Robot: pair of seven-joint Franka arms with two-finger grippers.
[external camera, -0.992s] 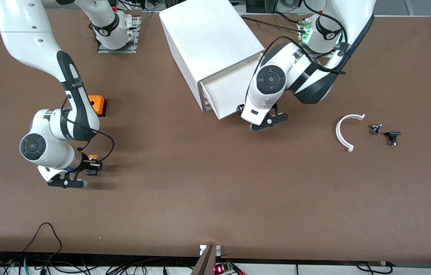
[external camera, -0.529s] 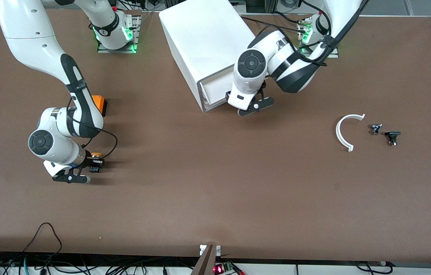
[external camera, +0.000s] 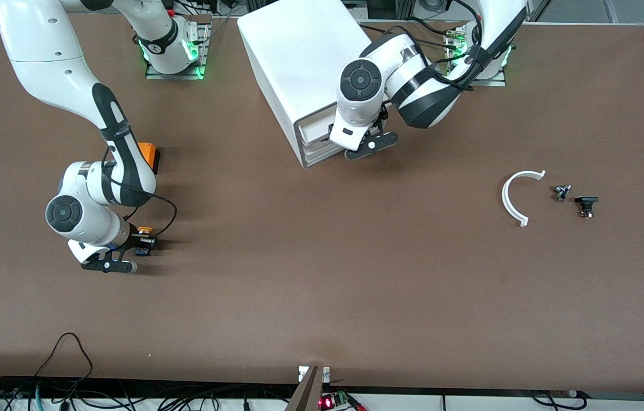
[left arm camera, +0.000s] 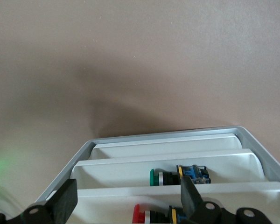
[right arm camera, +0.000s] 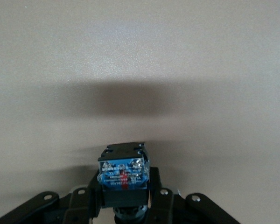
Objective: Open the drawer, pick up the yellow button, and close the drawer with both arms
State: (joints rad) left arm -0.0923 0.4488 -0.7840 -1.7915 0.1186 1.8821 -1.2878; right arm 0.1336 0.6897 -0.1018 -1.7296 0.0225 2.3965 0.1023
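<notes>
At the front of the white cabinet (external camera: 313,68), near the middle of the table's 12 o'clock edge, the left gripper (external camera: 368,144) stands against the drawer fronts with its fingers (left arm camera: 65,200) wide apart and nothing between them. In the left wrist view the top drawer (left arm camera: 168,145) looks pushed in about level with the fronts below it, where a green-capped part (left arm camera: 177,176) and a red-capped part (left arm camera: 151,215) lie in the lower trays. Toward the right arm's end of the table, at about 8 o'clock from the cabinet, the right gripper (external camera: 138,246) is clamped on the button (external camera: 142,231); it holds it low over the bare table (external camera: 322,285), with the orange box (external camera: 149,156) nearby at 12 o'clock. I judge that the task is in its closing step and nearly finished. The next move probably calls for the left arm to keep pushing the drawer farther into the cabinet, and for the right arm to set the button down or keep it safely.
</notes>
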